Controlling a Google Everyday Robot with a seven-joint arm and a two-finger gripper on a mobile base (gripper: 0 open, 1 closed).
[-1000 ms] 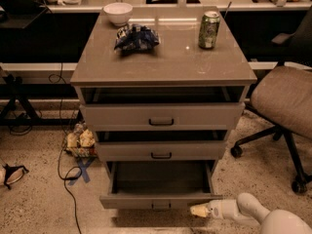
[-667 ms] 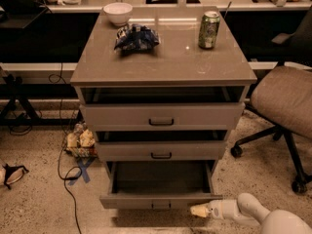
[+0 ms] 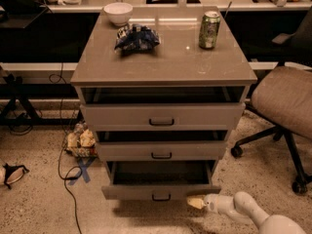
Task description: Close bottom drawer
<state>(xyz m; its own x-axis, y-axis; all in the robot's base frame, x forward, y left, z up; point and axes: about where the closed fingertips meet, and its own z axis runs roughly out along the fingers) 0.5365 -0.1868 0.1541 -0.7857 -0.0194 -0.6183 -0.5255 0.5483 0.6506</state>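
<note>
The bottom drawer (image 3: 161, 191) is the lowest of three grey-beige drawers. It stands pulled out, with its dark inside showing and a small bar handle (image 3: 161, 197) at the middle of its low front. My gripper (image 3: 197, 202), yellowish at the tip on a white arm, is at floor level at the right end of that front, touching or almost touching it. The middle drawer (image 3: 161, 151) and the top drawer (image 3: 162, 116) also stand slightly out.
On the cabinet top (image 3: 165, 62) are a white bowl (image 3: 118, 12), a blue snack bag (image 3: 136, 37) and a green can (image 3: 209, 29). An office chair (image 3: 285, 101) stands to the right. Cables and a bag of litter (image 3: 80, 141) lie on the floor to the left.
The bottom drawer's front has slid a little way back toward the cabinet, so less of its inside shows. My gripper has moved inward with it.
</note>
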